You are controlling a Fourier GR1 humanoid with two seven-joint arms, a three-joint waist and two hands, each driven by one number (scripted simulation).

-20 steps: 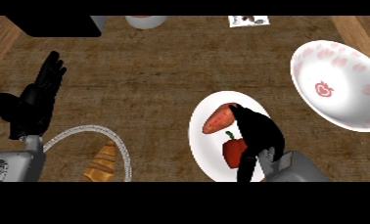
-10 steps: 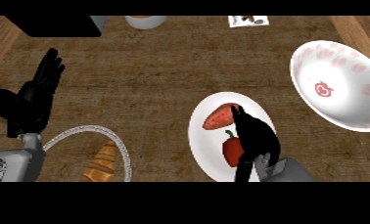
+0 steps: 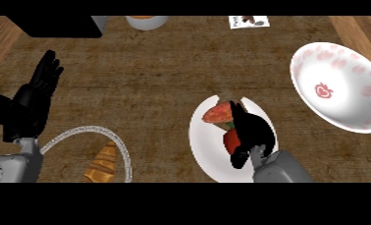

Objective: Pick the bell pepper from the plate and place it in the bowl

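Plate: a white plate (image 3: 205,162) lay on the brown counter (image 3: 152,76), close to the near edge; I place everything else from it.
Pepper: the red pepper (image 3: 229,142) sat on the plate, about its middle, with its right side hidden under my right hand.
Right hand: my right hand (image 3: 255,129) hung over the plate's middle and right part, the forearm coming in from the near side.
Right fingers: they were stretched out toward the plate's far rim, with the thumb spread toward the near rim. The pepper lay between thumb and fingers, and I had closed on nothing.
Other food: a red-orange piece (image 3: 215,114) lay on the plate's far part, just beyond the pepper.
Bowl: a white bowl (image 3: 348,71) with red marks stood right of the plate and farther off, apart from it.
Left hand: my left hand (image 3: 29,108) rested well left of the plate, fingers straight and up, holding nothing.
Bread: a golden bread (image 3: 105,159) lay left of the plate, inside a grey-rimmed dish (image 3: 87,130).
Far side: a cup (image 3: 147,21), a card (image 3: 249,21) and a black block (image 3: 62,25) stood well beyond the plate.
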